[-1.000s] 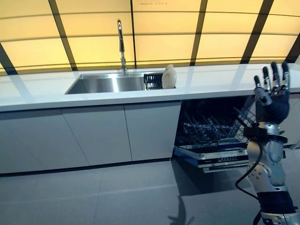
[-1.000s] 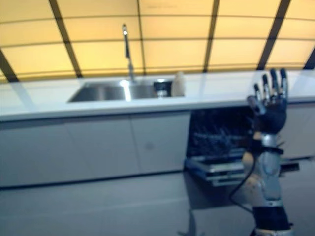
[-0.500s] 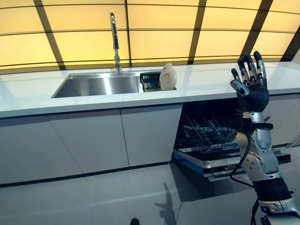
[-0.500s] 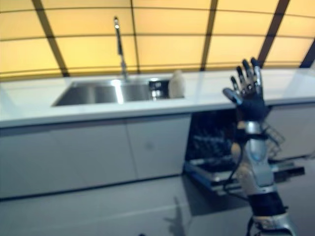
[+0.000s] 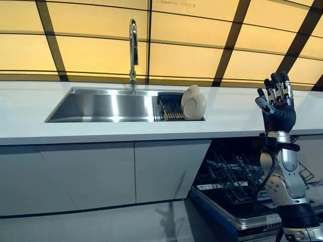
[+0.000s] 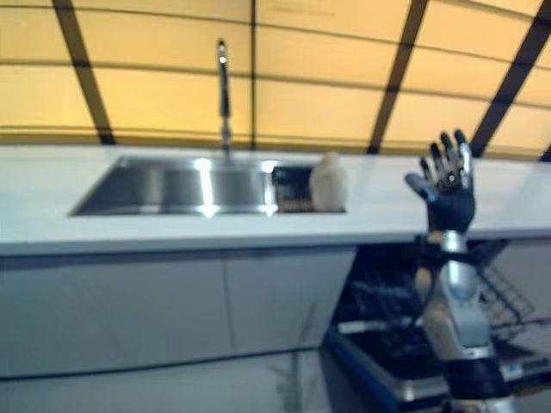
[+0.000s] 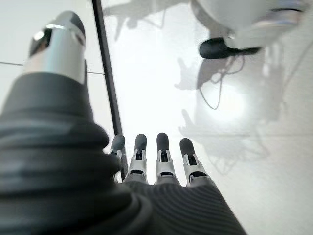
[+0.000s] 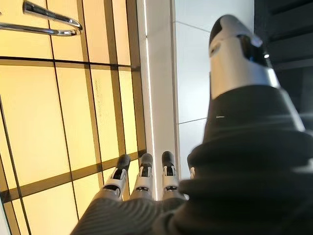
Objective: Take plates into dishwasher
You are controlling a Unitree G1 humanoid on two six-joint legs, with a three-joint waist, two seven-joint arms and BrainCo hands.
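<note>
Right hand [image 5: 276, 103] raised over the table [image 5: 237, 113], fingers straight, empty. Left hand [image 7: 161, 161] hangs toward the floor, relaxed, empty. Plates [image 5: 194, 102] sit upright in the sink [image 5: 101, 106] rack. Dishwasher [image 5: 242, 191] open, lower rack out. Nothing loaded yet, by the look of it.

Steel sink [image 5: 101, 106] set in white counter [image 5: 30, 116]; faucet [image 5: 133, 50] behind; amber wall panels [image 5: 96, 55].

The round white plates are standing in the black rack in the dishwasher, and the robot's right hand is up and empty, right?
Not quite. The round white plates stand in the black rack inside the steel sink, as the left eye view shows. The right hand is up and empty.
</note>
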